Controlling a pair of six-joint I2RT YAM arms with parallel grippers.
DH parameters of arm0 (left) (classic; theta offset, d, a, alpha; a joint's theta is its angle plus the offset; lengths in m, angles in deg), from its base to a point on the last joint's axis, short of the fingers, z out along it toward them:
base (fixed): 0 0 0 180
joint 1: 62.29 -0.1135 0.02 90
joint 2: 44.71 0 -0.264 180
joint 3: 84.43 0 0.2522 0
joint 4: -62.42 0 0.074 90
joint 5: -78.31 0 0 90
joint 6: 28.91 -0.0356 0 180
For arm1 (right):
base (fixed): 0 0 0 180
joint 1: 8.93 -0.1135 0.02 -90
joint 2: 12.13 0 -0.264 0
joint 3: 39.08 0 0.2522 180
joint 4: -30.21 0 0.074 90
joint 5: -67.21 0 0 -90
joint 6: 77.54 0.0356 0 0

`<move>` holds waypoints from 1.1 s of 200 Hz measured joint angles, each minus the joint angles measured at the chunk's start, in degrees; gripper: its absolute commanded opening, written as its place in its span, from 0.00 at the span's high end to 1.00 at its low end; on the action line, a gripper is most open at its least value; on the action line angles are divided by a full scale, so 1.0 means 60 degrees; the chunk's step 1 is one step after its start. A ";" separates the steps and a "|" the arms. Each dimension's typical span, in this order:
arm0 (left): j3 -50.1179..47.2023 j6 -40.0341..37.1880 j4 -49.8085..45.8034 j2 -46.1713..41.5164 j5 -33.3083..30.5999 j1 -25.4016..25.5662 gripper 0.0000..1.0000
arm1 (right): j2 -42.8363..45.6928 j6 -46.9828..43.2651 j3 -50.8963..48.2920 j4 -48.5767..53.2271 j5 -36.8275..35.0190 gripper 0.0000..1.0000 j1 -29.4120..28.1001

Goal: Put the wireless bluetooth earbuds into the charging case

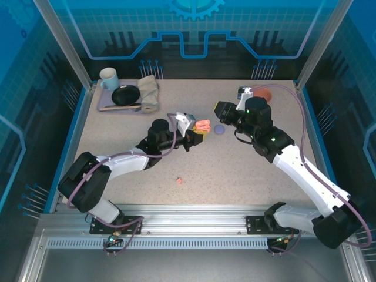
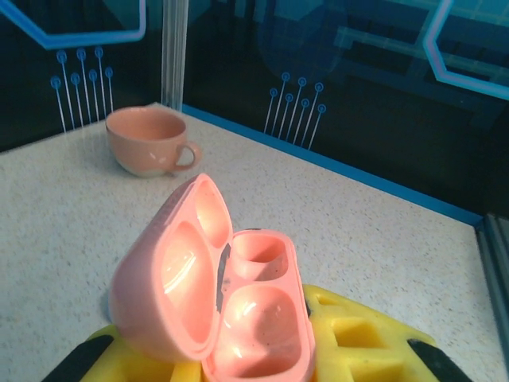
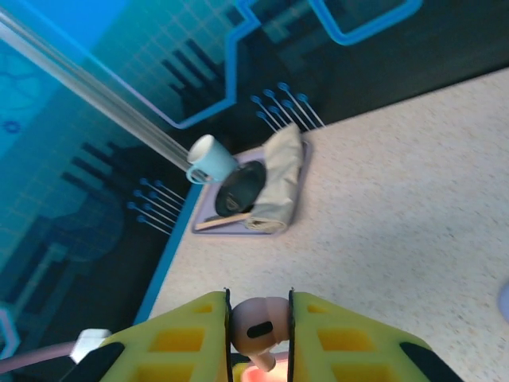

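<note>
One pink earbud point(image 3: 254, 326) is pinched by the right gripper point(image 3: 260, 310) near the middle of the table point(image 1: 258, 182). The open pink case point(image 2: 231, 294) is clasped by the left gripper point(image 1: 197, 136) close by; another earbud point(image 1: 178, 180) is seen lying toward the near edge.

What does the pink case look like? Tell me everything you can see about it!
The pink case is shiny, smooth plastic, rounded like a pebble. It is open: its lid stands tilted up on the left, hinged to the base, which faces up. The base has two round hollows, and both look empty. The lid has two shallow dips too. The left gripper is shut on it, yellow fingers beside the base on both sides.
</note>
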 measured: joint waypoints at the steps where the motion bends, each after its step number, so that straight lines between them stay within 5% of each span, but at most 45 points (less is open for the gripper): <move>1: 0.0015 -0.0033 0.0011 0.0004 -0.0033 0.0022 1.00 | 0.0011 -0.0007 -0.0007 -0.0022 0.0000 0.79 -0.0011; 100: 0.0838 -0.1169 0.0568 0.0168 -0.2186 0.0525 1.00 | 0.0652 -0.0503 -0.0732 -0.1311 -0.0244 0.79 -0.0874; 220: 0.1206 -0.1158 0.0608 0.0168 -0.2313 0.0554 1.00 | 0.0262 -0.0372 -0.1140 -0.2204 -0.0586 0.80 -0.0943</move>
